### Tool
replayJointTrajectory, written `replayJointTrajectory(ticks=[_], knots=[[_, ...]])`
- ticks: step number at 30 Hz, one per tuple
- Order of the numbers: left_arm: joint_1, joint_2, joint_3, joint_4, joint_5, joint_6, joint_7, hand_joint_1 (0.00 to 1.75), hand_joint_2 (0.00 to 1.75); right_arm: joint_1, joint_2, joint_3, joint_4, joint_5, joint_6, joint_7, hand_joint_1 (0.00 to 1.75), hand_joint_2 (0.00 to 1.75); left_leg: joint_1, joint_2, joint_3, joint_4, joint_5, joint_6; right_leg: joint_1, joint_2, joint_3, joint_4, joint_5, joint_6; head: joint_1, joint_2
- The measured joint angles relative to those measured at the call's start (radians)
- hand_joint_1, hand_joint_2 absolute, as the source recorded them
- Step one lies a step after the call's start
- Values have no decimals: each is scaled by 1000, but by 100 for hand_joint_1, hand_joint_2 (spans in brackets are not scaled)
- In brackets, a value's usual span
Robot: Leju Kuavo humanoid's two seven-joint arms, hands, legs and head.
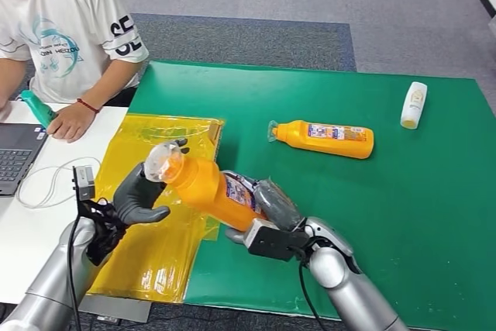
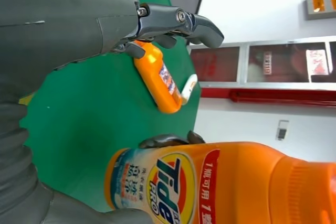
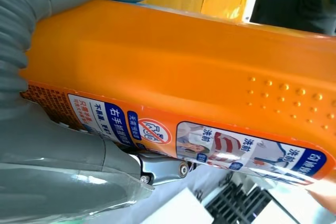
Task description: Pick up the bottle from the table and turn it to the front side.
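An orange Tide bottle [image 1: 213, 190] with a clear cap hangs tilted above the table's near left edge, cap pointing up and to the left. My right hand [image 1: 273, 207] grips its lower end, and the back label [image 3: 158, 129] faces that wrist camera. My left hand [image 1: 139, 195] sits by the cap with fingers [image 2: 178, 20] spread above the bottle and the thumb below; they do not close on it. The Tide front label [image 2: 170, 184] faces the left wrist camera.
A second orange bottle [image 1: 325, 139] lies on the green table [image 1: 409, 215], and a small white bottle [image 1: 413, 105] lies at the far right. A yellow plastic bag [image 1: 158, 261] covers the left edge. A person [image 1: 64, 36] sits at a white desk with a laptop [image 1: 18, 156].
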Motion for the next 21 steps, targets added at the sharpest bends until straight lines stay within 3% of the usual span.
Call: replayJointTrajectory(ticks=[7,21], knots=[[2,3,-8,-18,14,22,7,0,175,9,19,1,-15,89,-62,26,175,175,0,0,0,0,0,0,0,0,0,0,0,0,0,0],[-31,-25,-20,-26,32,22,15,0,175,20,49,1,-22,128,-59,35,175,175,0,0,0,0,0,0,0,0,0,0,0,0,0,0]])
